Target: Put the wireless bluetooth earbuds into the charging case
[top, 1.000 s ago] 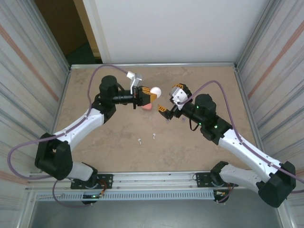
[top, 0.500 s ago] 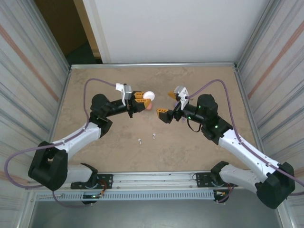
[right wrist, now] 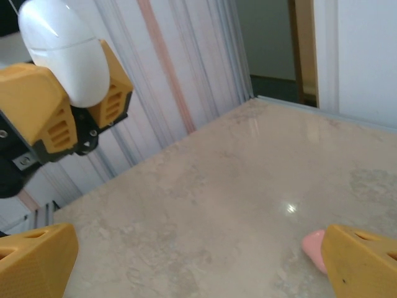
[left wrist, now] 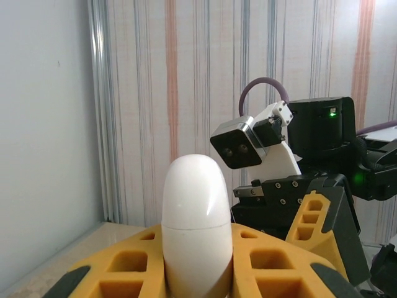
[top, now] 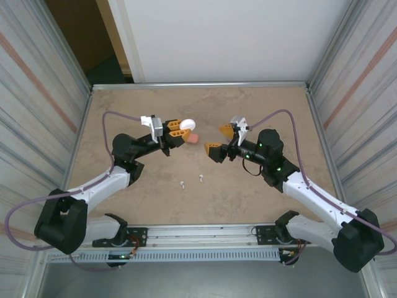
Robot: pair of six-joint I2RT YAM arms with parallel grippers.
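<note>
My left gripper (top: 178, 130) is shut on a closed white egg-shaped charging case (top: 188, 125), held above the table. In the left wrist view the case (left wrist: 196, 214) stands between my yellow fingers (left wrist: 273, 261), seam showing. My right gripper (top: 219, 141) stands open a short way to the right, facing the case, with nothing between its fingers. From the right wrist view the white case (right wrist: 62, 49) sits at the upper left, in the left gripper's grip. Two white earbuds (top: 183, 184) (top: 201, 177) lie on the table nearer the arm bases.
A pink case (top: 193, 138) lies on the table just below the held white case, and peeks out beside my right finger as the pink case (right wrist: 315, 246). Striped metal walls (top: 43, 93) close in both sides. The beige table (top: 260, 105) stretches behind the grippers.
My left gripper has drawn back to the left with the white case and turned it towards the right gripper. The right gripper has shifted slightly down, still open.
</note>
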